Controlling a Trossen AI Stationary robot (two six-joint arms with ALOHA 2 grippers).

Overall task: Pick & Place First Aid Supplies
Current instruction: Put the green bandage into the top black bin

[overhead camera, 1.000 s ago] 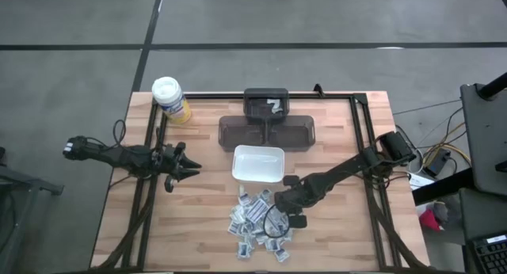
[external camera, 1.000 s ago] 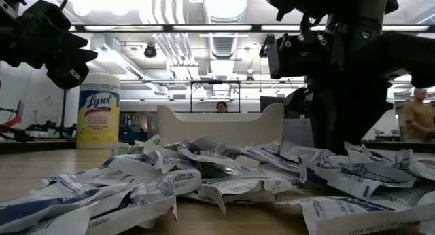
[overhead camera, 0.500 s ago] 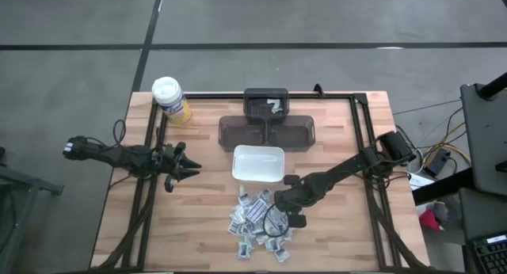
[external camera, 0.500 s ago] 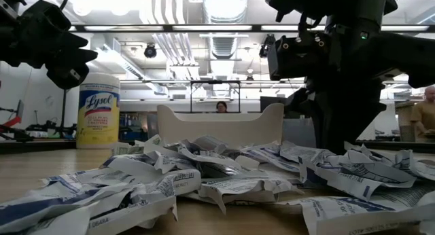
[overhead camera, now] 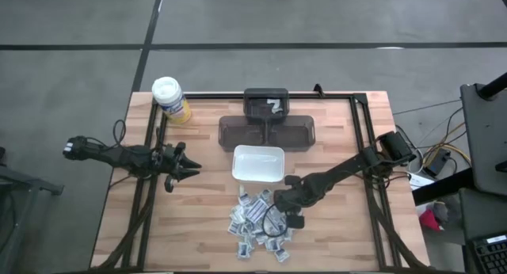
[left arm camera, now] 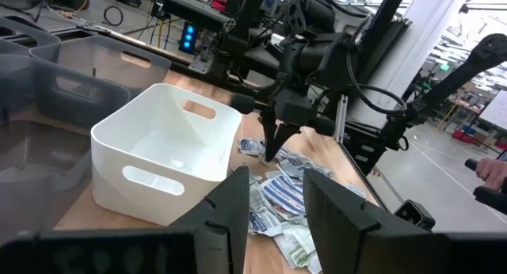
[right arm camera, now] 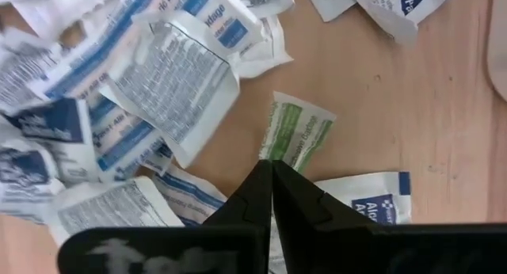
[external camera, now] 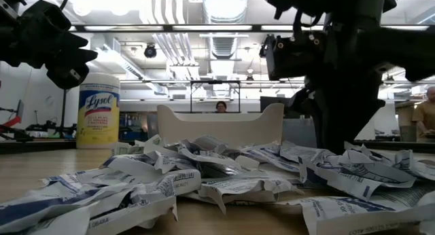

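Note:
The first aid packets (overhead camera: 260,225) lie in a loose heap on the wood, near the table's near edge, and fill the foreground of the low view (external camera: 224,174). My right gripper (overhead camera: 279,214) stands over the heap's right part, pointing down, shut on a green-printed packet (right arm camera: 297,135). My left gripper (overhead camera: 190,169) hovers open at the table's left, aimed at the white dish (left arm camera: 170,151); its fingers (left arm camera: 273,199) stand apart. The white dish (overhead camera: 258,164) rests on the wood just beyond the heap. My right gripper pinches the green-and-white packet by its edge (right arm camera: 275,153) between the two fingertips (right arm camera: 261,179), coming from above and pointing down. The rest of the packet sticks out beyond the tips over bare wood. Whether it is lifted clear, I cannot tell.
A yellow canister with a white lid (overhead camera: 170,98) stands at the far left corner. Dark plastic trays (overhead camera: 267,125) sit beyond the dish, one holding a small white item. Black frame rails (overhead camera: 150,187) run along both table sides. A person (external camera: 427,116) shows in the room behind.
My right gripper has closed over the heap. The packets, the dish and my left arm have stayed put.

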